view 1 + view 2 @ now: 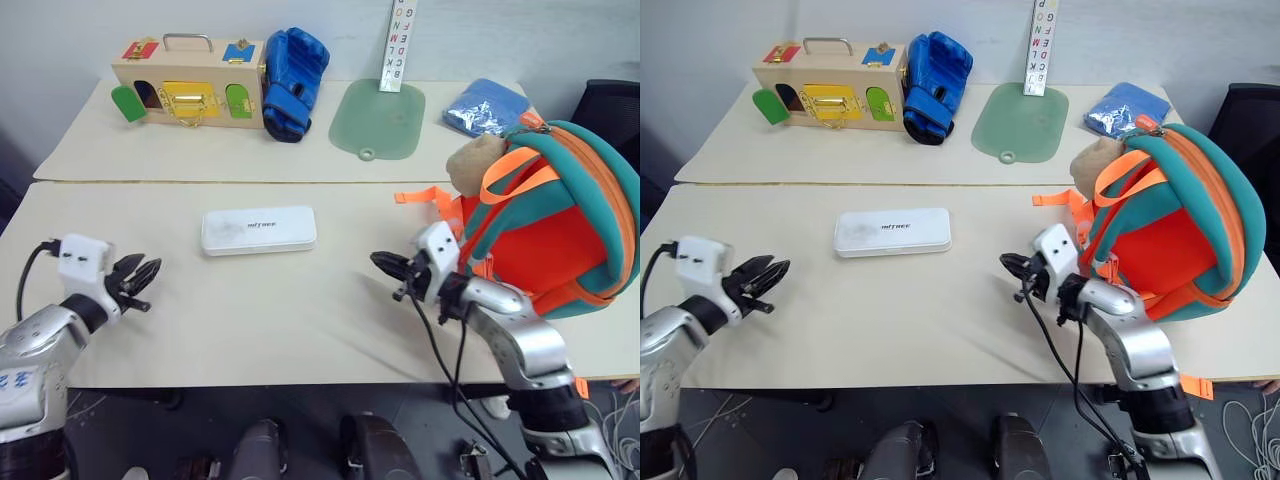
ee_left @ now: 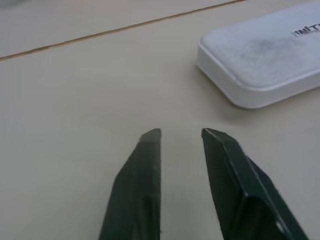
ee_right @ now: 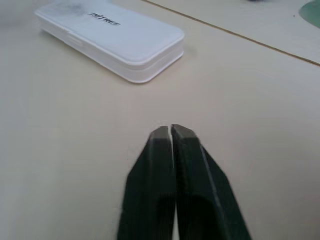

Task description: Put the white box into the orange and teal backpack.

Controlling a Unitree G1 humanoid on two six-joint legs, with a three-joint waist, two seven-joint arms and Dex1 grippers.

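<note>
Left gripper (image 1: pixel 143 280): at the far left we find it low over the near table, pointing toward the middle. Its two black fingers (image 2: pixel 145 170) stand a little apart with a clear gap between the tips; it grips nothing.
Wooden box (image 1: pixel 190 82): we note it at the back left of the far table, with coloured doors, a metal handle on top and a brass latch at the front.
White box (image 1: pixel 259 230): it lies flat on the near table (image 1: pixel 300 310), about midway between our two grippers and a little farther back than both, long side running left to right, dark lettering facing up. Nothing touches it. It is well apart from the backpack.
Blue boxing glove (image 1: pixel 294 82): it leans against the right end of the wooden box.
Green mat (image 1: pixel 380 118): flat on the far table, right of the glove, with a lettered strip (image 1: pixel 399 45) standing upright behind it.
Right gripper (image 1: pixel 385 266): we see it right of the white box, pointing left toward it, just clear of the tabletop. The fingers (image 3: pixel 160 175) are pressed together, clenched on nothing.
Blue cloth (image 1: pixel 485 105): folded, at the back right of the far table.
Orange and teal backpack (image 1: pixel 550 215): it stands at the right edge of the near table, just behind our right arm, straps toward the middle of the table, with a tan plush toy (image 1: pixel 478 163) at its top left.
</note>
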